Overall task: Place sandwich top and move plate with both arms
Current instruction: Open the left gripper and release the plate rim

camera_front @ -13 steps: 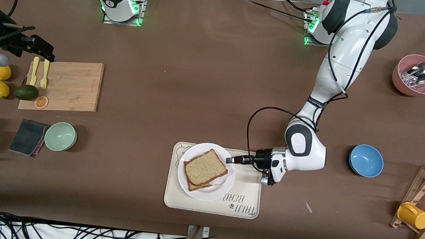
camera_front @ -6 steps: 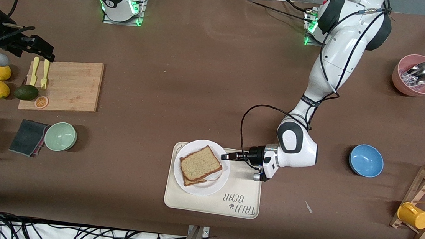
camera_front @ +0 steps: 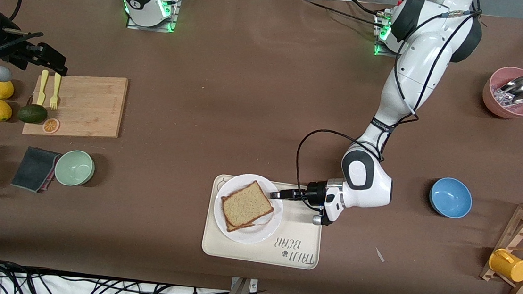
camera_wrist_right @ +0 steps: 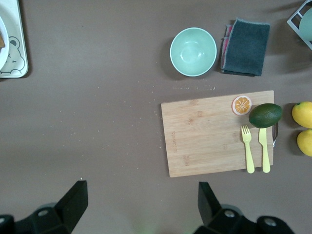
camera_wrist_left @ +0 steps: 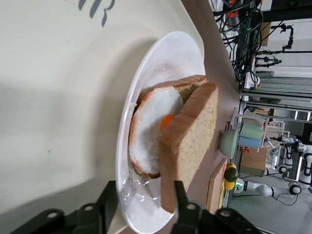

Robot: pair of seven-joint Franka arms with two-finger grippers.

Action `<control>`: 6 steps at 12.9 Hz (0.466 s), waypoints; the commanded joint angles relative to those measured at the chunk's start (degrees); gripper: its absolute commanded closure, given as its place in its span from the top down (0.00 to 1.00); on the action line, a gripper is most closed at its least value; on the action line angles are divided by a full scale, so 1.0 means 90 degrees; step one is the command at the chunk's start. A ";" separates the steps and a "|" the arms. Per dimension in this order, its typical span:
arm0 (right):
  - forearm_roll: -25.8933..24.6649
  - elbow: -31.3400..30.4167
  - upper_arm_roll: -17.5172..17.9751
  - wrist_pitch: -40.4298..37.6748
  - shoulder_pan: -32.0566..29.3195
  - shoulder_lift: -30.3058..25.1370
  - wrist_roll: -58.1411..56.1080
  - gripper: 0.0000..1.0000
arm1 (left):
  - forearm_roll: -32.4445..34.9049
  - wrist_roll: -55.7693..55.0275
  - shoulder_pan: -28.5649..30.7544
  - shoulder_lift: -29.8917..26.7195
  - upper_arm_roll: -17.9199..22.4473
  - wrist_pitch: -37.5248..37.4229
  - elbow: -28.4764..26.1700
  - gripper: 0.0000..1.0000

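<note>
Letting go of the plate's (camera_front: 254, 234) rim, your left gripper (camera_front: 277, 195) has one finger above the rim and one below it, at the edge nearest the left arm's end of the table. That plate sits on the cream tray (camera_front: 301, 231), over the tray's half toward the right arm's end. The sandwich top (camera_front: 247, 203) already lies on the plate over the egg slice (camera_wrist_left: 151, 131), skewed so it overhangs toward the gripper.

Your right gripper (camera_wrist_right: 139, 204) hangs wide open over bare table near the cutting board (camera_front: 80, 105), well apart from the plate; that arm waits.

Watch two risks. With one finger still under the rim, the plate may tilt or pivot if you lift the left gripper before it is clear. Any tilt or jerk could slide the loosely stacked top slice off the egg.
</note>
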 commanded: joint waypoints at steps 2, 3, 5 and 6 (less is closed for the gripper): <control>-0.0001 0.0120 0.0010 -0.0099 -0.0008 0.0028 -0.0021 1.00 | 0.0608 -0.0006 0.0129 -0.0269 0.0013 -0.0073 0.0014 1.00; -0.0001 0.0120 0.0000 -0.0099 -0.0008 0.0028 -0.0021 1.00 | 0.0784 -0.0026 0.0148 -0.0396 0.0013 -0.0083 -0.0025 1.00; -0.0001 0.0120 0.0010 -0.0099 -0.0008 0.0028 -0.0021 1.00 | 0.1222 -0.0413 0.0158 -0.0659 0.0023 -0.0199 -0.0026 1.00; -0.0001 0.0120 0.0010 -0.0099 -0.0008 0.0028 -0.0031 1.00 | 0.1825 -0.0552 0.0207 -0.0796 0.0023 -0.0374 -0.0026 1.00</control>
